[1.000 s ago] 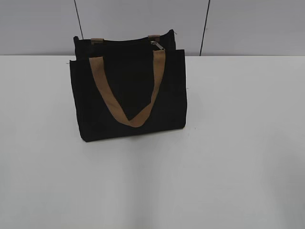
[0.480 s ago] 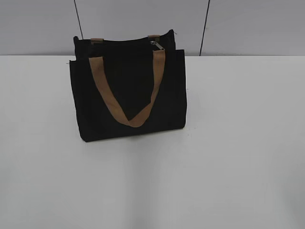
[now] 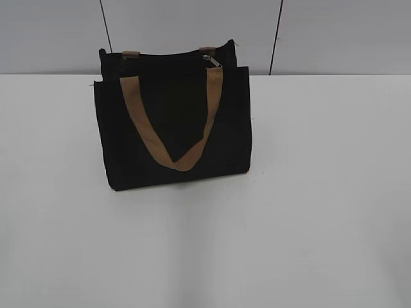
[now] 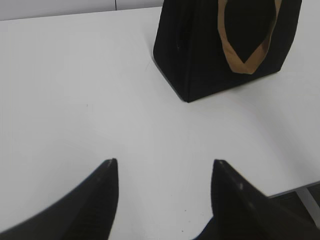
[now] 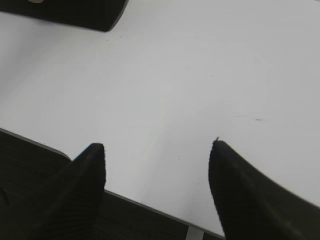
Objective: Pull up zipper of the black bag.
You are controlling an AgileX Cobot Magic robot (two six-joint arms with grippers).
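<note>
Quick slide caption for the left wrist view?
Open left pincer hovers over the white table, well short of the black bag.

Exterior view: frontal, slanting down at the table (image 3: pixel 308 192), mid-distance. Left wrist view: low over the near edge, facing the bag (image 4: pixel 200 55) (also in exterior). Right wrist view: near edge, bag corner only.

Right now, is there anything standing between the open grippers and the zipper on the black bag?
Nothing visible does. Bare white table lies between the left gripper and the black bag. The zipper sits exposed on top, just above one tan strap.
</note>
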